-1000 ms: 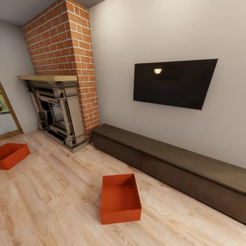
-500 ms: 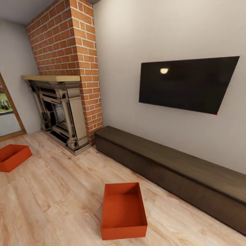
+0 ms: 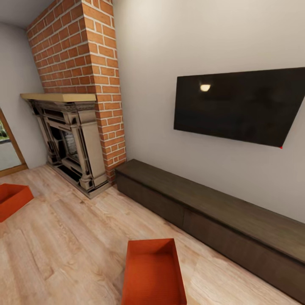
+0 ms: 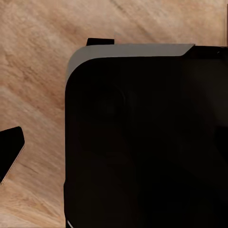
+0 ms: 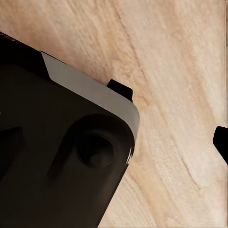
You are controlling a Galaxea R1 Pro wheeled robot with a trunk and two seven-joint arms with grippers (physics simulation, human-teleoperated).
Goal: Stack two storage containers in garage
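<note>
One storage container (image 3: 153, 273) is seen on the light wood plank floor (image 3: 72, 237) just before the long dark cabinet (image 3: 212, 212); the other (image 3: 12, 199) lies well apart, near the fireplace (image 3: 70, 142). Neither claw's opening can be judged, since the wrist views are blocked by dark housing, possibly the robot's base.

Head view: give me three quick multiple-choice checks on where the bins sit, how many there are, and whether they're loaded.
1. The nearer storage container sits:
A. on the cabinet
B. on the wood floor
C. inside the fireplace

2. Red-orange containers in view:
A. one
B. two
C. three

3. The nearer container is:
A. open and empty
B. lidded
C. full of items

Answers:
1 B, it rests on the plank floor in front of the long dark cabinet.
2 B, a second container lies at the left edge, near the fireplace.
3 A, its bare flat bottom shows.
</note>
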